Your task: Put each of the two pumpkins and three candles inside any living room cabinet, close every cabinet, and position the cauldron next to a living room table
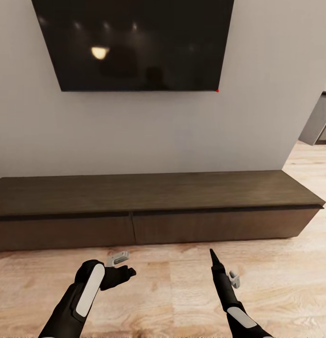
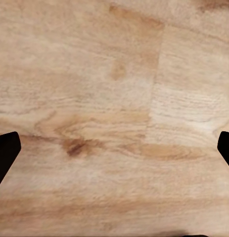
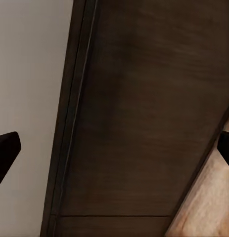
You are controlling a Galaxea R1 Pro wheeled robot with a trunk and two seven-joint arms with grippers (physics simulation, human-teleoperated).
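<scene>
Head view: closed cabinet [image 1: 153,206] beyond both claws.

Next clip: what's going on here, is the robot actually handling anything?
Nothing is being handled right now. The robot faces the long low cabinet under a wall-mounted TV, and both drawer fronts look shut. The left tool points down at bare wood floor, fingers spread and empty. The right tool points toward the cabinet's front, also open and empty. The cabinet's top is bare, with no pumpkin or candle on it.
</scene>
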